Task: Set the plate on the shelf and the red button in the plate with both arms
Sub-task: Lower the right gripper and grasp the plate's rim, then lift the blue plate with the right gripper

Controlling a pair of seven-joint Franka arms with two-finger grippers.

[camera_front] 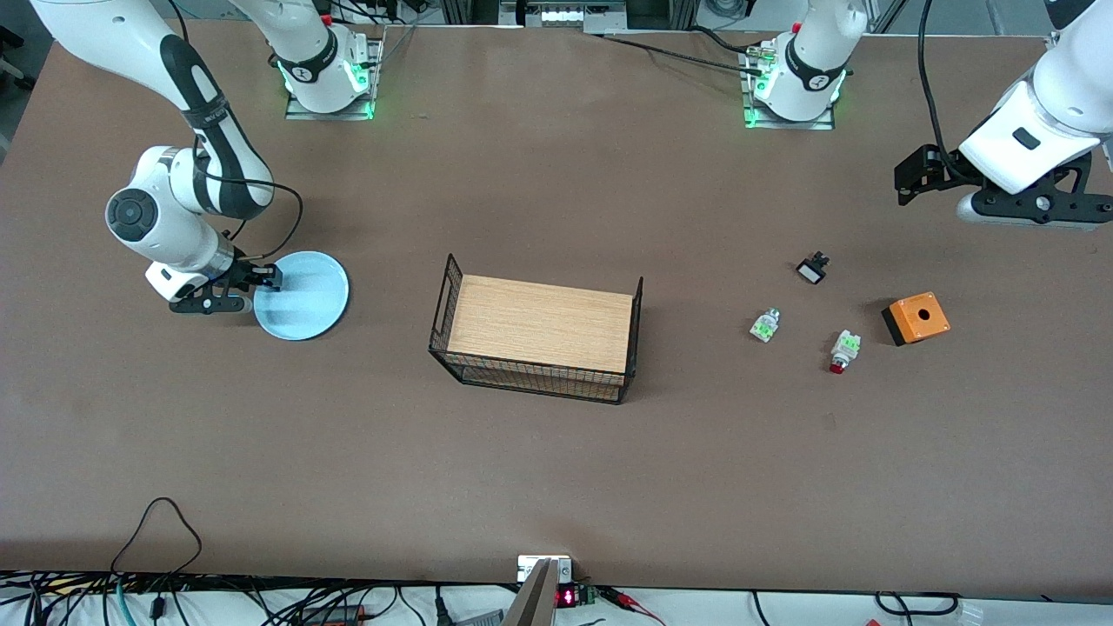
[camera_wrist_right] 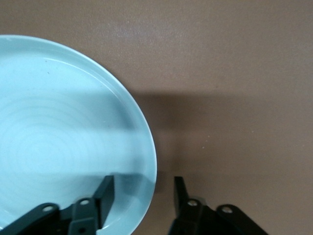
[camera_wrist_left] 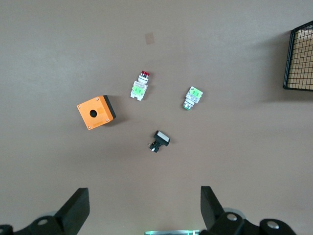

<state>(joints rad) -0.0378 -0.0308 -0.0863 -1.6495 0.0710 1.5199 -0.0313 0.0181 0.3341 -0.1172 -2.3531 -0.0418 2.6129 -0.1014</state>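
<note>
Plate: the light blue plate [camera_front: 303, 296] lies flat on the table toward the right arm's end, well apart from the wire basket [camera_front: 537, 337] at mid-table.
Right gripper: the right gripper [camera_front: 261, 287] is down at the plate's rim on the side toward the table's right-arm edge; the right wrist view shows one finger over the plate's inner surface and the other outside the rim, jaws straddling the rim and part-way in. Contact not confirmed, so a grasp cannot be stated.
Red button: the red button [camera_front: 843, 351] lies on its side toward the left arm's end, red cap pointing at the table's front-camera edge, beside the orange box [camera_front: 916, 318].
Left gripper: the left gripper [camera_wrist_left: 144, 208] hangs high above the table with fingers spread wide and nothing between them.
Key relation: judged, the left arm is much the nearer to the button and must descend with jaws across its long axis.
Other parts: a capless green-and-white button [camera_front: 764, 325] and a black-and-white switch [camera_front: 812, 269] lie nearby.
</note>
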